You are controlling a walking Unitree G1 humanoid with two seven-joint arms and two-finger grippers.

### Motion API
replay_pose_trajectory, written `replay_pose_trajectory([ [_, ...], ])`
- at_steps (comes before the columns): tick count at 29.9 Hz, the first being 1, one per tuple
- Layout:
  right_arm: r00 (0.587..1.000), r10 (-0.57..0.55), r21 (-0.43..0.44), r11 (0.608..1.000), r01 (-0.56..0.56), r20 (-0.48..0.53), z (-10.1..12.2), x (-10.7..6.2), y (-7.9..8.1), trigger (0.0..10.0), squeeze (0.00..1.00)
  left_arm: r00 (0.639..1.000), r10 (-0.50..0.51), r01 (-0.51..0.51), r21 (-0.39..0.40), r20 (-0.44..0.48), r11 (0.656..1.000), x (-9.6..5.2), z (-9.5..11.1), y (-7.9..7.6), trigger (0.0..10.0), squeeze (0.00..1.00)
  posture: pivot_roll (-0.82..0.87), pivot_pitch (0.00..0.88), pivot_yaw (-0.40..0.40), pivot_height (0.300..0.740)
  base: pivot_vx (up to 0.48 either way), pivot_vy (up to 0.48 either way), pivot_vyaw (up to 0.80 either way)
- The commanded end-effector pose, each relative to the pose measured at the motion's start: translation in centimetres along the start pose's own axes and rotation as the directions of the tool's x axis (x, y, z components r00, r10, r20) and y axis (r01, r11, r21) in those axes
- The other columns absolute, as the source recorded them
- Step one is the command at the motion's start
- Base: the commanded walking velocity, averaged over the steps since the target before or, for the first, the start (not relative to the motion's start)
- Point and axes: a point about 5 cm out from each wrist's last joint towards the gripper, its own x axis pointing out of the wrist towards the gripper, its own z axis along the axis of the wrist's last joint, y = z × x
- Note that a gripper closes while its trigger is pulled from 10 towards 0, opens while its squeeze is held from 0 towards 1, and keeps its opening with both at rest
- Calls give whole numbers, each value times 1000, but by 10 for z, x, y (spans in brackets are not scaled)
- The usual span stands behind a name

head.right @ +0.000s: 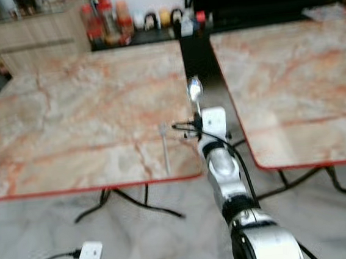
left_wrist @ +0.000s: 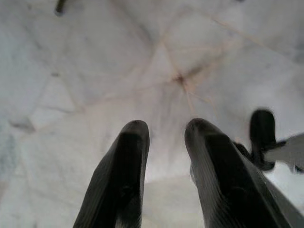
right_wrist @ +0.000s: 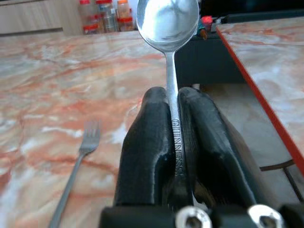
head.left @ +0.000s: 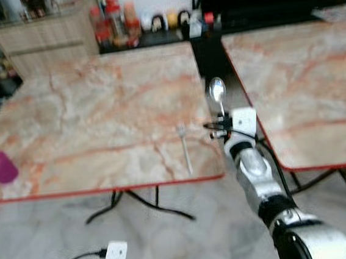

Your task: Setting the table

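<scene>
A shiny silver spoon (right_wrist: 167,21), bowl forward, handle clamped between the right gripper's (right_wrist: 173,102) 2 black fingers, hangs over the marble desk's (head.left: 98,112) right edge, near a fork (head.left: 184,145). The left gripper (left_wrist: 166,137) hangs over the floor, fingers parted.

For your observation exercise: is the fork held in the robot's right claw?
No: the right claw is shut on the spoon, while the fork lies flat on the marble table beside it.
</scene>
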Motion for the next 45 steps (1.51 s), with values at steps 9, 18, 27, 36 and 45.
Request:
replay_pose_trajectory([
  [9,999,15,-49,999,-13,40,8,2,-1,10000,0,1000,13,-13,1,-7,1000,0,0,2,10000,0,-157,0,39,740,290,-229,0],
  [18,999,-6,-17,1000,7,41,7,1,-4,10000,0,1000,10,-10,-6,-6,1000,0,0,1,10000,0,-156,0,39,740,333,0,0],
  [27,999,-7,0,1000,7,40,8,1,-5,10000,0,1000,3,-3,-13,1,1000,0,1,-1,10000,0,-153,0,38,740,326,-160,0],
  [36,998,-9,20,1000,7,65,13,3,-7,10000,0,1000,-2,2,-27,6,1000,0,1,-3,10000,0,-155,0,34,740,142,-327,-163],
  [45,998,-9,20,1000,8,65,13,3,-7,10000,0,1000,3,-2,-35,10,999,0,2,-3,10000,0,-154,0,33,740,0,-461,0],
])
